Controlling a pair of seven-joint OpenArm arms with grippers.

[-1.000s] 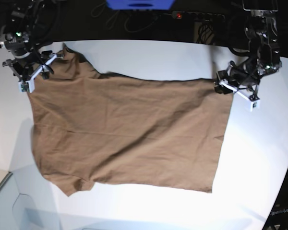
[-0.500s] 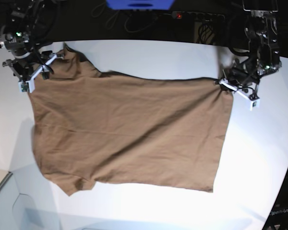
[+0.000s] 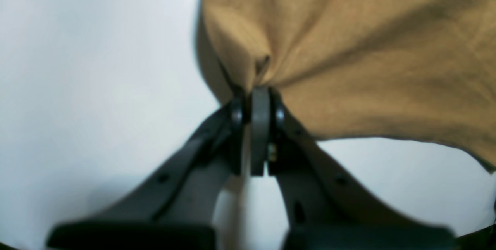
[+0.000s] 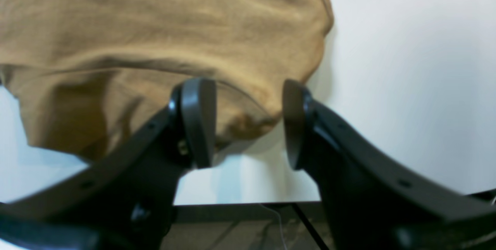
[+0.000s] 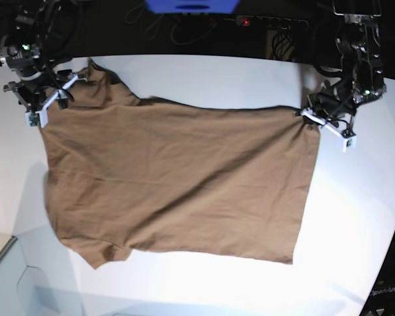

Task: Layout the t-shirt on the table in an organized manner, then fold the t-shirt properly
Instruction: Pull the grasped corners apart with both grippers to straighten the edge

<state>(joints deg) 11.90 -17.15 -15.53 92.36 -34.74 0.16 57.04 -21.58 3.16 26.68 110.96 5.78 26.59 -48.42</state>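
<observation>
The brown t-shirt lies spread flat on the white table, sleeves toward the left. At its far right corner my left gripper is shut on the cloth. The left wrist view shows the jaws pressed together, my left gripper pinching a gathered bit of t-shirt above the table. My right gripper stands open at the far left sleeve. In the right wrist view, my right gripper has the edge of the t-shirt lying between its fingers, not clamped.
Beyond the table's far edge lie dark cables, a power strip with a red light and a blue object. The table's edge runs just under my right gripper. A pale panel sits at the lower left.
My left gripper has closed its jaws on the shirt's far right corner, gathering the cloth slightly. My right gripper has stayed open in place.
</observation>
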